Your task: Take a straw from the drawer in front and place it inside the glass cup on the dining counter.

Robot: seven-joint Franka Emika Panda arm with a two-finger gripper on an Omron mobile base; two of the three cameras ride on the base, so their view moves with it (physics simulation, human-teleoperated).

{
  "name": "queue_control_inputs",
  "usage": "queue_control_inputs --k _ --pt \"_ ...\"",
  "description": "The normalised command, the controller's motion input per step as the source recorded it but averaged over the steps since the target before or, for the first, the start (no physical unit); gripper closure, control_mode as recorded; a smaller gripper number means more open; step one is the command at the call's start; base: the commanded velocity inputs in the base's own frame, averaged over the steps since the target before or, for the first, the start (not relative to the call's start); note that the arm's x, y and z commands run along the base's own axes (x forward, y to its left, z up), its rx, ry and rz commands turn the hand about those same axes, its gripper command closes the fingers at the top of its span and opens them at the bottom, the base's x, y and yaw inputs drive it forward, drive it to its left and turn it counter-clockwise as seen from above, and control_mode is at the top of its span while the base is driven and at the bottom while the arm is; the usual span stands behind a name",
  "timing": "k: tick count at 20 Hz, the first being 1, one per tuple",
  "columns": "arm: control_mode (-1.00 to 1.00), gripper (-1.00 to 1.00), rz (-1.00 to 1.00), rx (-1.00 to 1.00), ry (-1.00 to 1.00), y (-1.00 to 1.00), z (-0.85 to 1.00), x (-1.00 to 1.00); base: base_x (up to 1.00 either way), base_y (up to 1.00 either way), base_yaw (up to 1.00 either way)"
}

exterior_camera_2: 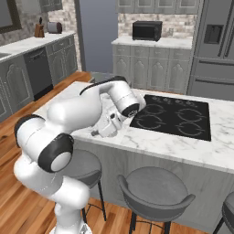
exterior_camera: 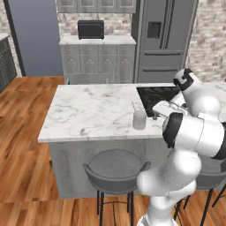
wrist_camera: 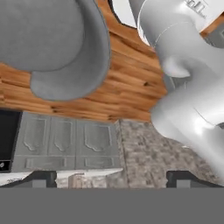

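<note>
The arm hides the glass cup (exterior_camera: pixel 139 119) in the right base view.

I see both base views facing the table (exterior_camera: pixel 88 110) from behind its stools; the hand view looks away from it.

The glass cup (exterior_camera: pixel 139 119) is standing upright on the worktop (exterior_camera: pixel 88 110), near its front edge and just left of the black cooktop. It is a small, clear, greyish tumbler with straight sides and no handle. The straw (exterior_camera: pixel 135 107), a very thin pale pinkish stick, is sitting inside the cup and leaning to the left, its upper end poking out above the rim. The worktop is showing a white marble top with grey veins, resting on a grey panelled body.
</note>
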Motion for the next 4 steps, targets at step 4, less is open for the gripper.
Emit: queue_control_inputs --k 4 --pt "-1.00 -1.00 0.00 0.00 -0.02 -0.42 -0.28 -0.48 0.00 0.00 0.00"
